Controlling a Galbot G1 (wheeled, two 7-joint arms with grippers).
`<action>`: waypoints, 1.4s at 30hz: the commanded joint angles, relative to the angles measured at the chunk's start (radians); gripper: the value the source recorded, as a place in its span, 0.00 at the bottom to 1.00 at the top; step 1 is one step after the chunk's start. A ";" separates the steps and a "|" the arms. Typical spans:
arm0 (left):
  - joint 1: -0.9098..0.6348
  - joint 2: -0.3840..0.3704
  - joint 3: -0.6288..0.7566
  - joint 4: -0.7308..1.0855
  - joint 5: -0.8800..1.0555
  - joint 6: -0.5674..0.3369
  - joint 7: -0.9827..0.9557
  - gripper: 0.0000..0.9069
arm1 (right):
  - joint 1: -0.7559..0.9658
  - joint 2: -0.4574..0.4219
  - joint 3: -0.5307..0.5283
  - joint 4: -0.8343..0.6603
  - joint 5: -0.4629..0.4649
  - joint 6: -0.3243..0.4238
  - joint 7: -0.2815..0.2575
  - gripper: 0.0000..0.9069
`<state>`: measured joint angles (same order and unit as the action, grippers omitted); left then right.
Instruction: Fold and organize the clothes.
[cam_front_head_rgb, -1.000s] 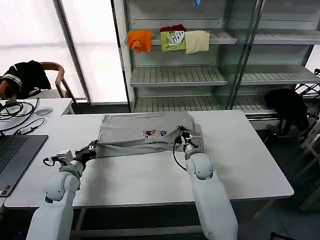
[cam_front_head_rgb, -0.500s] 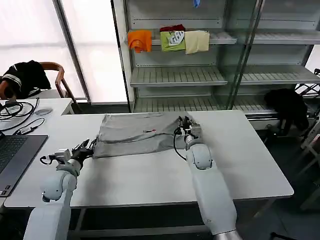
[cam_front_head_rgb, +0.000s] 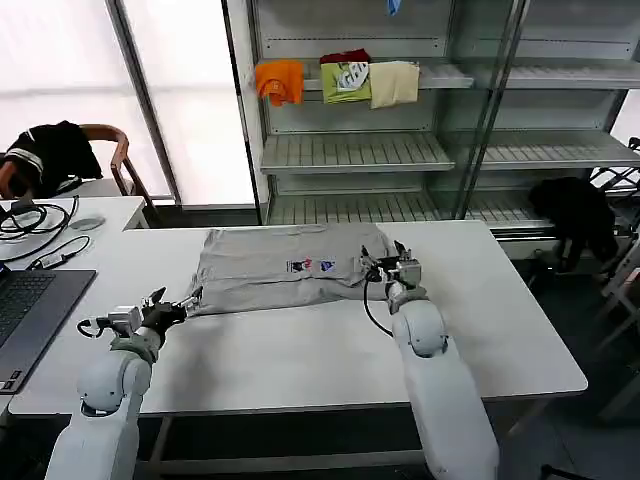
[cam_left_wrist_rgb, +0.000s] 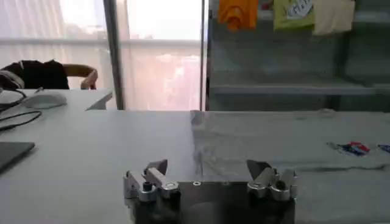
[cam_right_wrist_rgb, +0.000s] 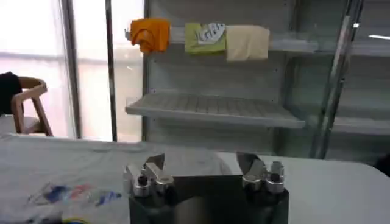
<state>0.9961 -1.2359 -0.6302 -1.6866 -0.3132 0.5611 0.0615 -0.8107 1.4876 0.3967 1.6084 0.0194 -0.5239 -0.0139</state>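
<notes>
A white table (cam_front_head_rgb: 300, 350) fills the middle of the scene, with metal shelving (cam_front_head_rgb: 350, 150) standing behind its far edge. On the far half of the table lies the light grey shirt (cam_front_head_rgb: 270, 270), folded into a wide flat band with its small multicoloured chest print (cam_front_head_rgb: 310, 266) facing up (the same print shows in the left wrist view (cam_left_wrist_rgb: 356, 148) and, blurred, in the right wrist view (cam_right_wrist_rgb: 73, 195)). The shirt's near edge looks doubled over, though the fold is hard to read from the head view.

The left gripper (cam_front_head_rgb: 180, 303) sits low over the table at the shirt's near left corner, fingers spread apart and holding nothing; from its wrist camera the grey cloth (cam_left_wrist_rgb: 286, 146) lies just ahead of the open fingertips (cam_left_wrist_rgb: 155, 167). The right gripper (cam_front_head_rgb: 392, 262) hovers at the shirt's right end, its fingers (cam_right_wrist_rgb: 152, 164) also parted and empty, with cloth beside them.

On an upper shelf sit small orange (cam_front_head_rgb: 279, 80), green (cam_front_head_rgb: 346, 80) and cream (cam_front_head_rgb: 394, 82) folded pieces. A laptop (cam_front_head_rgb: 30, 310) rests at the table's left edge.
</notes>
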 joint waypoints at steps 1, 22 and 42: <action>0.015 0.000 0.002 -0.014 0.020 0.015 -0.001 1.00 | -0.116 -0.038 0.020 0.098 0.008 -0.056 -0.019 1.00; 0.025 -0.006 0.003 0.014 0.034 0.015 0.001 0.18 | -0.112 -0.009 0.028 -0.002 0.028 -0.055 -0.019 0.00; 0.047 -0.012 0.000 0.000 0.037 0.015 0.015 0.00 | -0.155 -0.023 0.034 0.109 0.177 -0.055 0.016 0.00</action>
<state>1.0448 -1.2470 -0.6285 -1.6877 -0.2767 0.5737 0.0754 -0.9491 1.4647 0.4298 1.6695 0.1415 -0.5792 -0.0042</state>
